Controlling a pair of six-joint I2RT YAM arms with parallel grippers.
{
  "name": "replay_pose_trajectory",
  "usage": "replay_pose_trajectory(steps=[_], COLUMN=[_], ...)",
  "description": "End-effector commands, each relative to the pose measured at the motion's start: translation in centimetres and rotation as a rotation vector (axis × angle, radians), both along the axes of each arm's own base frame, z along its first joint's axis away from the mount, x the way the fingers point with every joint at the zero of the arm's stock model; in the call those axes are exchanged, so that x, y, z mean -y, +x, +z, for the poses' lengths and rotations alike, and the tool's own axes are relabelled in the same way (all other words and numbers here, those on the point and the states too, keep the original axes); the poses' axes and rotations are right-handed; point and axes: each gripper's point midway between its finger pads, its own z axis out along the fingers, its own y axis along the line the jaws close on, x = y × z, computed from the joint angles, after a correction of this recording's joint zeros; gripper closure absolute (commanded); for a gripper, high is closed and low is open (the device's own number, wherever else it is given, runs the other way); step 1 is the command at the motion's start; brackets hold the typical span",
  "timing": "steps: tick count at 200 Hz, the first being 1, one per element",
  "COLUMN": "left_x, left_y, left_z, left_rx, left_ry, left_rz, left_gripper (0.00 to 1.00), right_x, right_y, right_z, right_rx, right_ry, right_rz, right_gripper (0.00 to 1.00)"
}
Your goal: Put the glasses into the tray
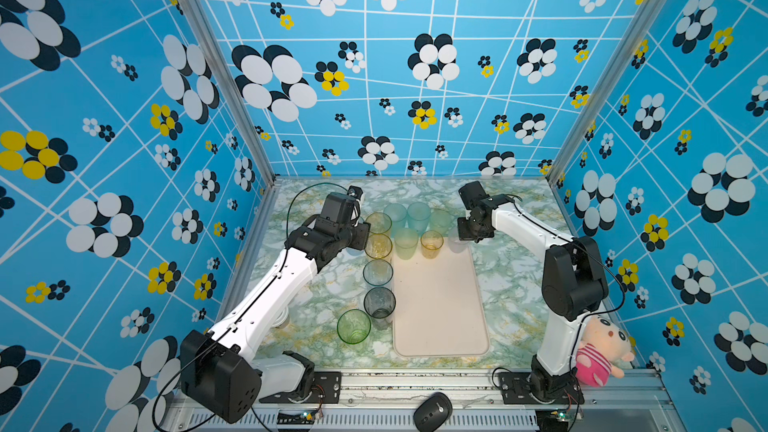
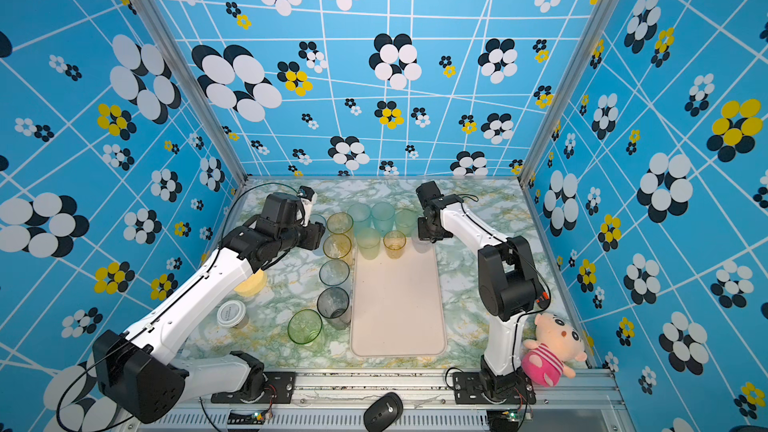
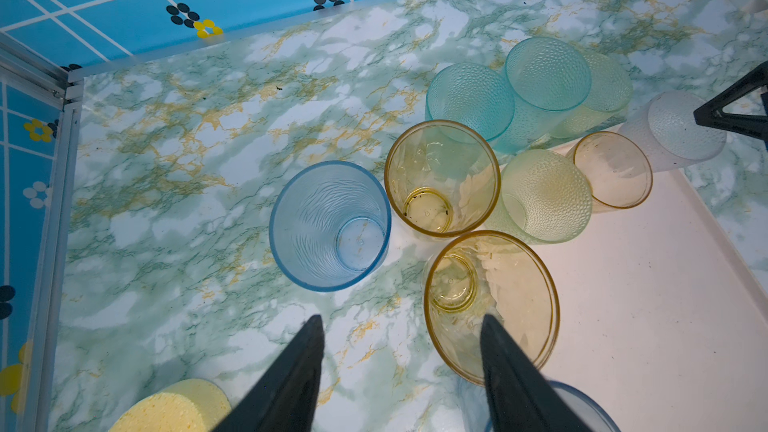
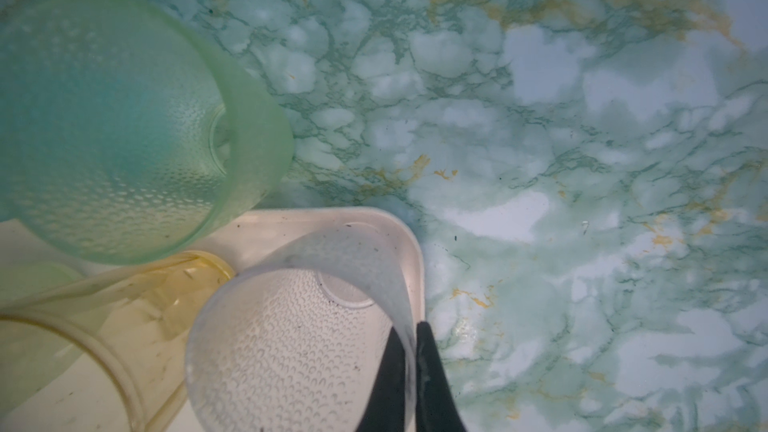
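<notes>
Glasses (image 1: 377,272) stand mostly off the tray (image 1: 440,317). A line of five runs along its left edge on the bench (image 1: 519,284), and three teal and pale green ones cluster just behind its far end. A blue tumbler (image 3: 330,226) sits to the left of that line. Only three are inside, in a row across the far end: a dimpled yellow-green one (image 1: 405,243), a small amber one (image 1: 431,245) and a frosted clear tumbler (image 4: 291,347) in the far right corner.

The right gripper (image 4: 409,326) has its fingers pinched together on the frosted clear tumbler's wall, one inside the rim and one outside. That grip suits a thin-walled cup that may be too broad to grasp around. From the wrist view its base lies within the tray's rounded corner, so this looks like the end of a placement, with letting go the likely next move. Filling the far end first leaves the near stretch free for more cups.

The left gripper (image 3: 401,320) hovers with fingers apart and nothing between them. One tip is over the mouth of the nearest amber tumbler (image 3: 519,284), probably lining up the same rim pinch. How high it hangs I cannot tell.
</notes>
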Motion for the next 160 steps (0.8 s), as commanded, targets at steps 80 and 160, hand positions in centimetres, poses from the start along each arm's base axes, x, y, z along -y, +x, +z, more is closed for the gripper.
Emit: replay_pose_trajectory(steps=[80, 160], left_x=[-0.8, -3.4], left_y=[-0.9, -4.4], left_z=[1.2, 2.3], left_rx=[0.018, -0.005], left_ry=[0.028, 0.050], left_rz=[0.007, 0.071], left_gripper=[0.38, 0.40], right_x=[-0.1, 1.5], right_y=[0.4, -1.9], right_z=[0.4, 5.6], right_rx=[-0.002, 0.123], right_ry=[0.023, 0.041], right_rz=[-0.006, -0.031], right_gripper=[0.78, 0.58])
